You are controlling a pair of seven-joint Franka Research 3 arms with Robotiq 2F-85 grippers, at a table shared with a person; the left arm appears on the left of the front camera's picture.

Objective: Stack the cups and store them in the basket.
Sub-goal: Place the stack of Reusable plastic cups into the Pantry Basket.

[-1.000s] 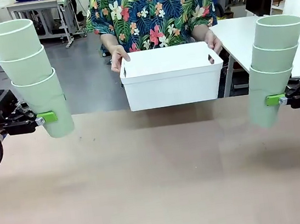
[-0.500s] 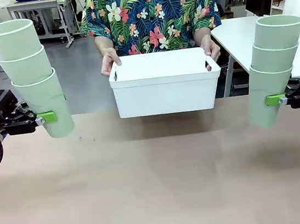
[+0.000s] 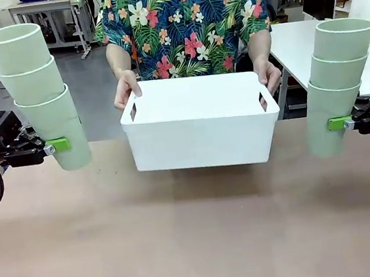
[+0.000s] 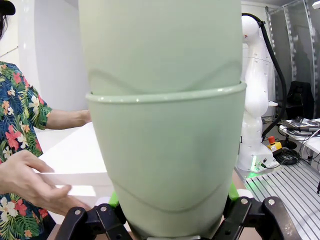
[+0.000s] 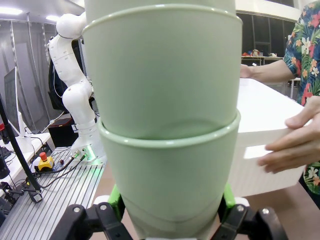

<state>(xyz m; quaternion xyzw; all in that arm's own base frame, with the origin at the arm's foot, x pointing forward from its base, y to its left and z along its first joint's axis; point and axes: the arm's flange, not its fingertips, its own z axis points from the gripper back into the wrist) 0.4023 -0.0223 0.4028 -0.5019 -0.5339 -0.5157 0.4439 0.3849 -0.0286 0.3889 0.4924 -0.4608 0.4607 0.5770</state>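
**A:** So, where is the basket [image 3: 201, 133]?

**B:** At the far middle of the table [image 3: 199, 246], open side up. A person's hands [image 3: 126, 89] hold its two short ends. Whether its base touches the tabletop, I cannot tell.

**A:** And the cups [image 3: 15, 48]?

**B:** They are in two nested stacks of three, mouths up. The left stack [image 3: 35, 90] hangs well to the left of the basket and the right stack [image 3: 341, 77] well to its right. Each leans its mouth slightly away from the basket. Neither touches the basket, and both are clear of the table.

**A:** The grippers?

**B:** The left gripper [image 3: 62, 146] is clamped on the bottom cup of the left stack, with its green pads [image 4: 113, 200] pressed against the wall on either side. The right gripper [image 3: 338, 123] grips the bottom cup of the right stack the same way.

**A:** Anything from the wrist cameras?

**B:** Each shows the basket's white rim beyond its own stack, with one of the person's hands on it.
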